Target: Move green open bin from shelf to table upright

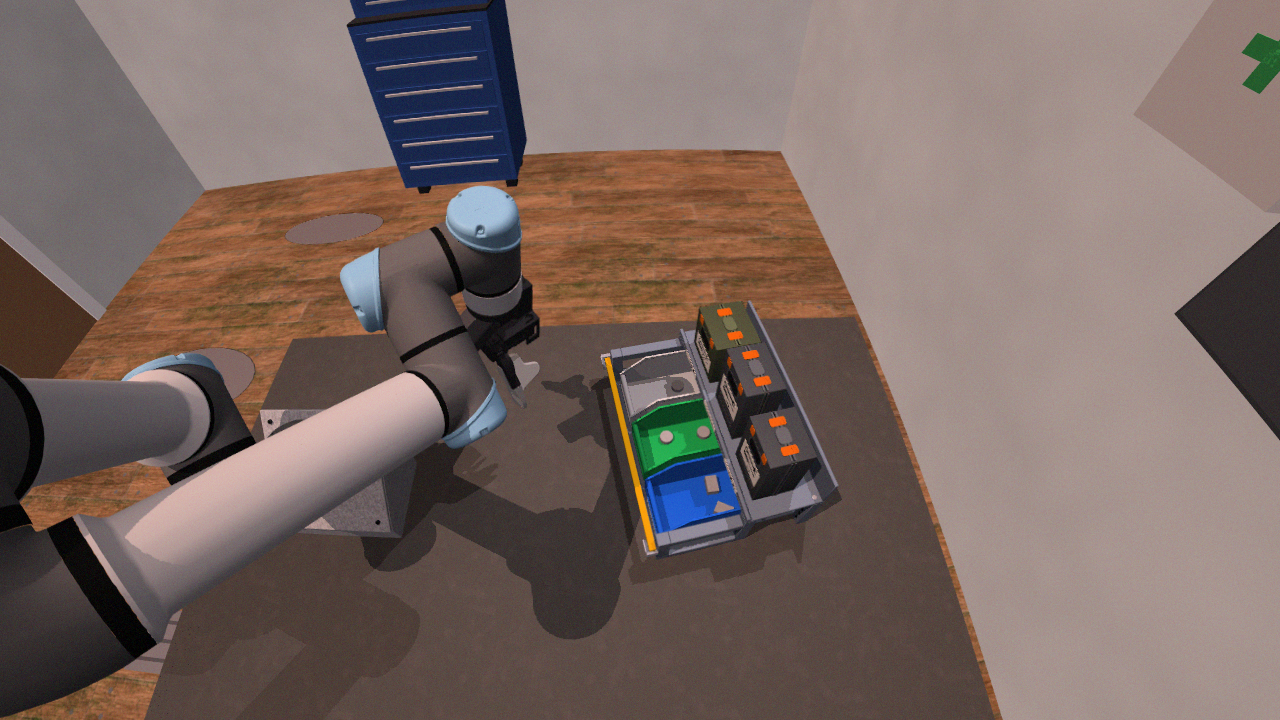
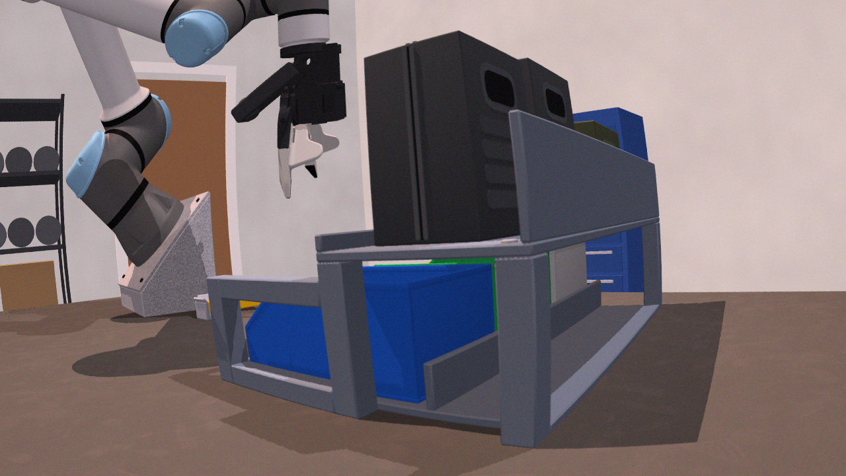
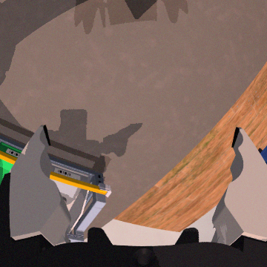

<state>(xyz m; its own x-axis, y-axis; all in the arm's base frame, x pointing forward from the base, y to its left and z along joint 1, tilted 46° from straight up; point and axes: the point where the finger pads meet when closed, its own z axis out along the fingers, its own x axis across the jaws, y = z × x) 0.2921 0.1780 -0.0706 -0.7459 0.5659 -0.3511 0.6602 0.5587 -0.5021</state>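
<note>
top: high, facing down | exterior: low, near shelf (image 1: 745, 530) (image 2: 525, 355) (image 3: 91, 216) end | wrist: downward, shelf edge partly hidden
</note>
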